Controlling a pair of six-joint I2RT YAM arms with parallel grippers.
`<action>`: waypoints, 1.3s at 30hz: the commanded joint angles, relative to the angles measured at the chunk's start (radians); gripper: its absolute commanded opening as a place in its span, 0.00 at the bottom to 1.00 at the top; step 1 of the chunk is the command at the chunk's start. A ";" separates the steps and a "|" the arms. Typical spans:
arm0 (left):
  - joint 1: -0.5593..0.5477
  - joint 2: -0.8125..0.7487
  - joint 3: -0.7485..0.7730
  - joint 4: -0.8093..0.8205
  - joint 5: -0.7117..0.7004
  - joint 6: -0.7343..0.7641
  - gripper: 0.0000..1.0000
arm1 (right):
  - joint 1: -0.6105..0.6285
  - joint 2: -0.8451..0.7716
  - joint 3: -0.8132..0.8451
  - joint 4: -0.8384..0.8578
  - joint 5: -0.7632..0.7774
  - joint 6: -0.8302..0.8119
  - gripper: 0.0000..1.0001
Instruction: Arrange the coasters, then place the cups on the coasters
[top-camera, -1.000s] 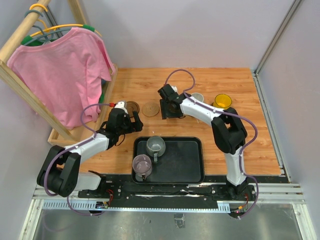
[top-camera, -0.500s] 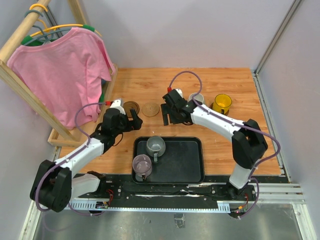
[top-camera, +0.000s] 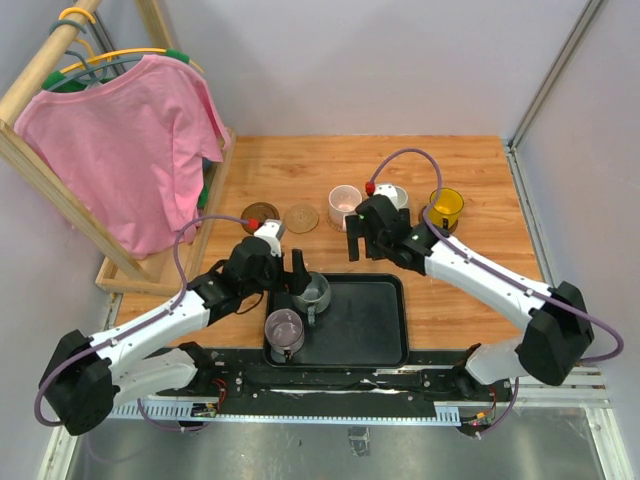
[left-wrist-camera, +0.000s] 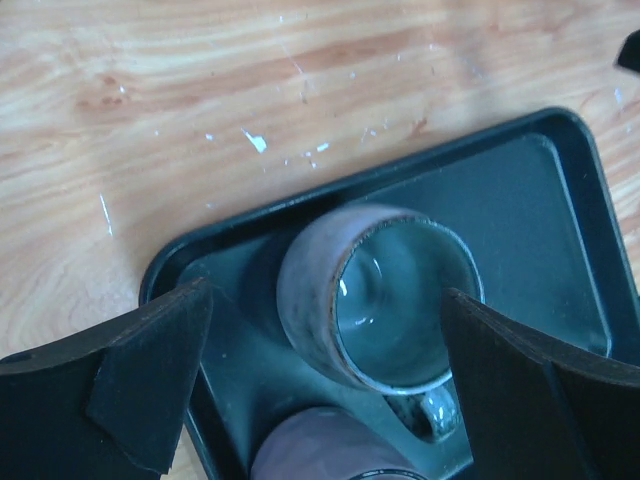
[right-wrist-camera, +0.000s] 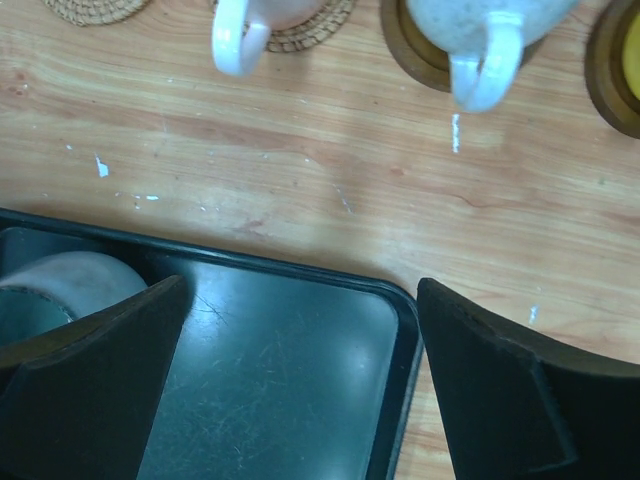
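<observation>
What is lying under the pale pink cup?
A tan woven coaster. Only its edge shows beside the pale pink cup in the right wrist view. The cup covers its middle, so the pattern there cannot be seen.

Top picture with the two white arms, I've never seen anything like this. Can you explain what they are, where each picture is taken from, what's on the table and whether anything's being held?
These are two robot arms bolted at the table's near edge, each ending in two-finger jaws. The large picture looks down from above and behind them. The other two come from a camera on each wrist, so the dark shapes at their sides are that arm's own jaws.

On the wooden table lie a dark coaster and a tan coaster, both bare. Beside them a pink cup, an off-white cup and a yellow cup each sit on a coaster. A black tray holds a grey-blue mug and a mauve mug.

The left arm has its jaws open either side of the grey-blue mug, not touching it. The right arm has open, empty jaws near the tray's far edge. Nothing is held.
</observation>
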 joint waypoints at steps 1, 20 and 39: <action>-0.075 0.013 0.052 -0.124 -0.060 -0.026 1.00 | 0.004 -0.087 -0.057 0.016 0.098 0.009 0.98; -0.305 0.128 0.081 -0.194 -0.077 -0.119 1.00 | 0.002 -0.169 -0.139 0.050 0.110 0.014 0.98; -0.311 0.277 0.063 -0.131 -0.155 -0.068 0.62 | 0.003 -0.125 -0.124 0.048 0.135 0.030 0.98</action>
